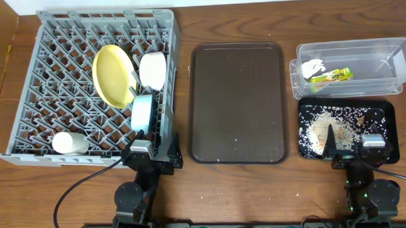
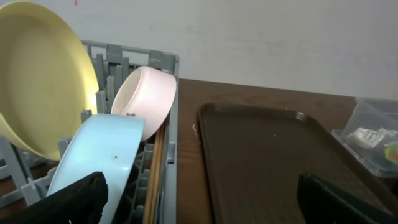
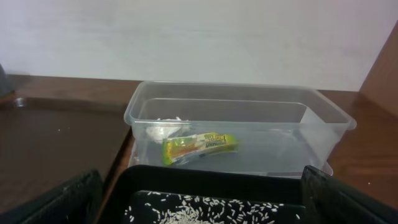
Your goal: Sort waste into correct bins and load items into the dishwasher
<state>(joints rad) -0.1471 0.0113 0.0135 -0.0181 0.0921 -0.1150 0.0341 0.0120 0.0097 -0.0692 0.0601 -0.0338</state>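
While both arms hover well above the table at its near edge, the left tool (image 2: 199, 205) and right tool (image 3: 199, 202) are released, fingers spread wide with nothing between them. The yellow plate (image 1: 113, 75), white bowl (image 1: 153, 70) and blue bowl (image 1: 143, 114) stand on edge in the grey dish rack (image 1: 65, 44), apparently propped by its pegs. The white cup (image 1: 69, 143) lies near the front wall, and the chopsticks (image 2: 153, 174) run along the right wall. The snack wrapper (image 1: 331, 75) and tissue (image 1: 312, 67) lie in the clear tub (image 1: 390, 50), with the rice scraps (image 1: 322, 127) in the black tray (image 1: 386, 114) beside it. Each tool hangs close to a rim and would need to clear it. The brown serving tray (image 1: 236, 99), holding only a few white specks, leaves open room between them.
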